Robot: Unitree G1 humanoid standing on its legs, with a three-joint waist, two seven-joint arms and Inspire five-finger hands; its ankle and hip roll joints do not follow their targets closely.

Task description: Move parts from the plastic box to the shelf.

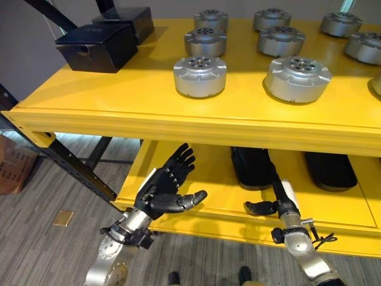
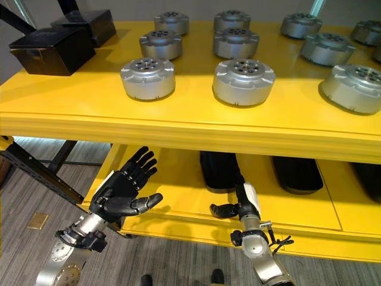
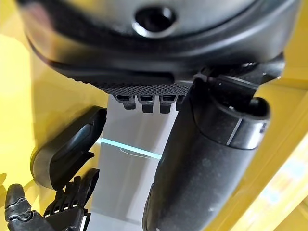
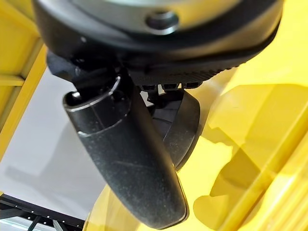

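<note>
Reaching up with straight, fanned fingers and the thumb held out sideways, the left hand [image 1: 165, 189] is seen empty before the lower tier of the yellow shelf [image 1: 119, 113]. The right hand [image 1: 278, 199] is raised beside it, fingers extended together toward a dark rounded object [image 1: 253, 167] on that tier, nothing gripped. Round, ribbed, silver-grey metal parts [image 1: 200, 75] with ringed holes in their tops are set in rows on the smooth upper tier. Two matte black boxes [image 1: 98, 46] stand at its left end. No legible writing is shown.
</note>
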